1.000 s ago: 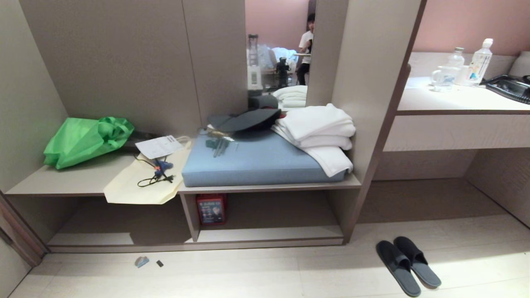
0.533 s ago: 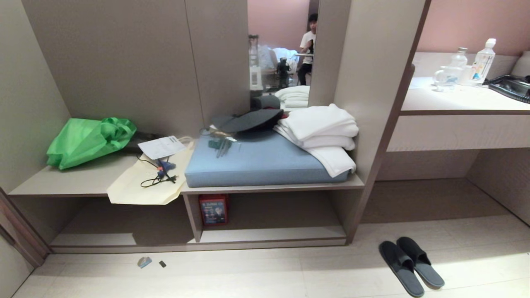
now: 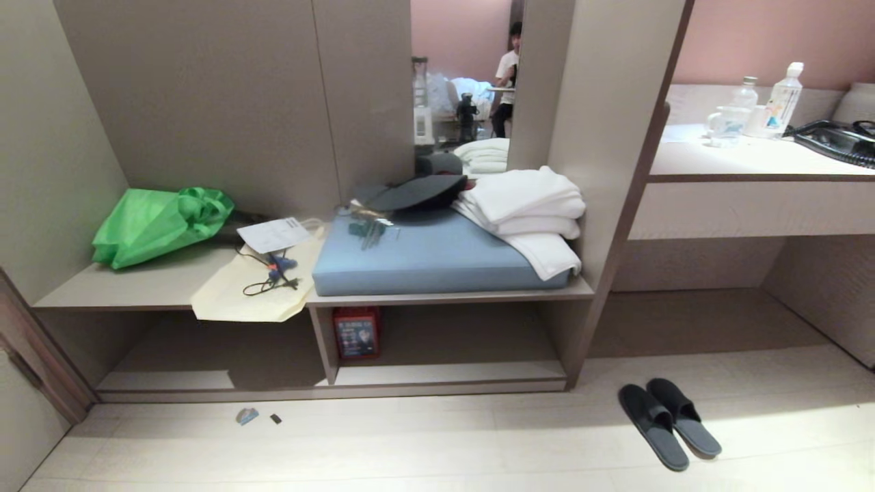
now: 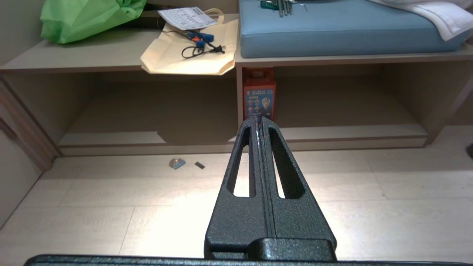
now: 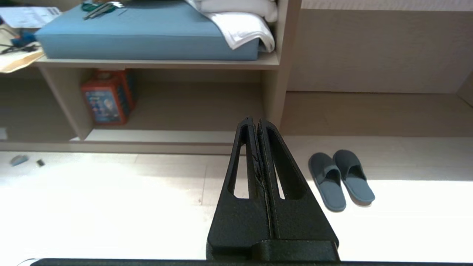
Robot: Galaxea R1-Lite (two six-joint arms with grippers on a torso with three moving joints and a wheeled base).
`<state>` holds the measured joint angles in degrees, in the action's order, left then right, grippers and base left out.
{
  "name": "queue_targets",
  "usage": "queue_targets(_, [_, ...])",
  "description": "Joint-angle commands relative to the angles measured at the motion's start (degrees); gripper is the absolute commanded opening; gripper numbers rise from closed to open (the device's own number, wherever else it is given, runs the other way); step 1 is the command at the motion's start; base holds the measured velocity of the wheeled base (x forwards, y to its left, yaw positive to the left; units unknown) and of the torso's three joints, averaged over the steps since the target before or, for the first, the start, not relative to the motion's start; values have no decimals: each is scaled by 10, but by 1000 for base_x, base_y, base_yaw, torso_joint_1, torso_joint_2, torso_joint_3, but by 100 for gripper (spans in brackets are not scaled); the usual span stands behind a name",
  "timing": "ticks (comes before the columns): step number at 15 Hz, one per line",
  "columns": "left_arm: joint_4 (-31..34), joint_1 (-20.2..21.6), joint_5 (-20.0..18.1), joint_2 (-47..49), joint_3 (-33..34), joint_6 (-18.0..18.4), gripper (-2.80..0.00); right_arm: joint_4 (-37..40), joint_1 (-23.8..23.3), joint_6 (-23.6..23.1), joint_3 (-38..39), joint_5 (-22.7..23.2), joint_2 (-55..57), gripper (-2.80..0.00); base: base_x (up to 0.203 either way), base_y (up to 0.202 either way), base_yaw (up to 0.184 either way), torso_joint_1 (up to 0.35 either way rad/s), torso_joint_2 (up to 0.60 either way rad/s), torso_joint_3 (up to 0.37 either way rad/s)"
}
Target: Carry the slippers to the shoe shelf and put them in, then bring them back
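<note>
Only the camera has shifted since the earlier frame; the slippers [image 3: 668, 422] lie side by side on the floor, near the right end of the shoe shelf [image 3: 451, 373] (outside it). Left gripper [image 4: 259, 122] and right gripper [image 5: 254, 123] hang above the floor, jaws closed, holding nothing.

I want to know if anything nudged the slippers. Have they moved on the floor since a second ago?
No. The slippers lie paired right of the shoe shelf, same gap from its end panel; only the camera shifted.
</note>
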<state>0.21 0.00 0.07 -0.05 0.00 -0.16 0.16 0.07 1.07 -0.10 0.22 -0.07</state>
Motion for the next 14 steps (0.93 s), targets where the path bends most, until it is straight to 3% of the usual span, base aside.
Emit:
queue_targets(1, [0, 0, 0, 0, 0, 0, -280, 0, 0, 0, 0, 0, 0, -280, -195, 0, 1, -3, 7, 2])
queue_targets(14, [0, 0, 0, 0, 0, 0, -280, 0, 0, 0, 0, 0, 0, -280, -196, 0, 1, 3, 3, 3])
